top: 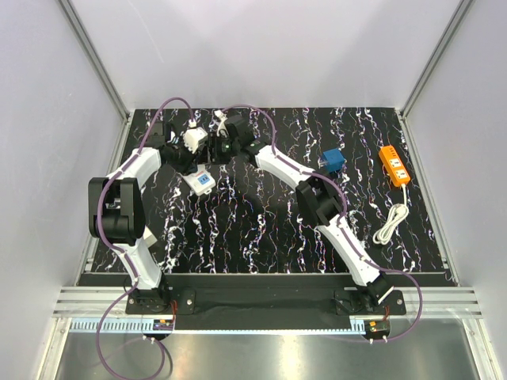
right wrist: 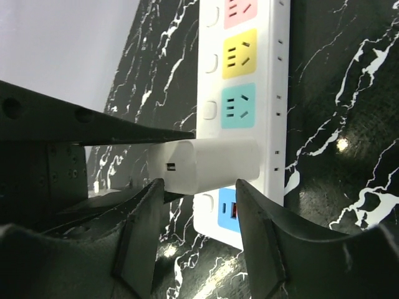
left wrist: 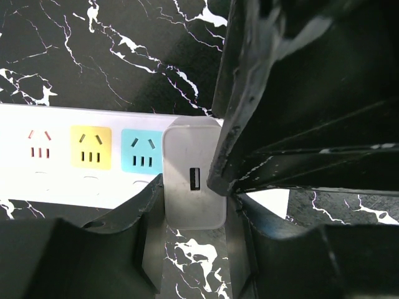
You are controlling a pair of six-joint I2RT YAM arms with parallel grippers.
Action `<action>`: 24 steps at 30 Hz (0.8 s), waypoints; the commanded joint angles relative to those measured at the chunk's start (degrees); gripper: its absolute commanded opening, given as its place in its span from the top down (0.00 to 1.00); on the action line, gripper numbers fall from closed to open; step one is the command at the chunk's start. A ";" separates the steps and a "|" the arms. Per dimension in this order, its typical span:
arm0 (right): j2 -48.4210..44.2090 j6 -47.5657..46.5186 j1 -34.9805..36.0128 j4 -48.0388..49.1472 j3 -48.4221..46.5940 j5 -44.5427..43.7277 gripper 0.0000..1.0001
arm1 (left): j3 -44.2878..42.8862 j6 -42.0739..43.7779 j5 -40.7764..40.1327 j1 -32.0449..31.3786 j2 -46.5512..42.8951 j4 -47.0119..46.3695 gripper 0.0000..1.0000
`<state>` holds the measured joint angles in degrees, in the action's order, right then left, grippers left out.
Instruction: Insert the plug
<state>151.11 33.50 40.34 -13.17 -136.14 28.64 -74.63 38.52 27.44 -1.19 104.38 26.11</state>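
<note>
My tally from remote desk.
- Black-and-white robot arms: two, left arm (top: pixel 136 168) and right arm (top: pixel 348 247).
- Purple cable (top: pixel 170 100), one per arm: two.
- Long white plastic power strip (left wrist: pixel 56 187): one.
- Coloured socket faces I make out on it in right wrist view: four, namely pink face (right wrist: pixel 240 7), yellow face (right wrist: pixel 240 53), teal face (right wrist: pixel 238 106), blue face (right wrist: pixel 225 205).
- White plastic charger block (left wrist: pixel 187 146): one.
- USB port (left wrist: pixel 194 179) on it: one.
- Small blue box (top: pixel 333 161): one.
- Orange power strip (top: pixel 394 165): one.
- Coiled white cord (top: pixel 390 223): one.
</note>
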 commanded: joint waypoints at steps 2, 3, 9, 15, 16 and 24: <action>1.56 -3.35 1.59 -5.90 -2.65 -2.01 0.44 | 1.59 -0.82 -3.36 -0.48 2.85 7.11 0.92; 1.65 -3.52 1.67 -6.08 -2.56 -2.10 0.44 | 1.59 -0.73 -3.36 -0.57 2.76 7.03 0.90; 3.14 -4.58 1.67 -8.36 -4.57 -4.03 0.47 | 2.12 -1.25 -3.80 -1.01 1.36 5.53 0.77; 5.25 -5.28 1.85 -10.03 -8.34 -4.74 0.50 | 1.59 -1.69 -4.85 -1.01 0.30 5.36 0.71; 5.60 -5.28 1.94 -10.82 -8.97 -4.91 0.50 | 1.68 -1.70 -5.29 -1.01 0.04 5.27 0.69; 7.71 -5.19 2.82 -11.53 -10.55 -6.23 0.55 | 2.21 -2.31 -5.73 -1.09 -1.11 4.83 0.46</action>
<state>155.02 30.48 41.39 -21.17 -145.27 25.96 -73.43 37.47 23.18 -1.96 104.12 27.07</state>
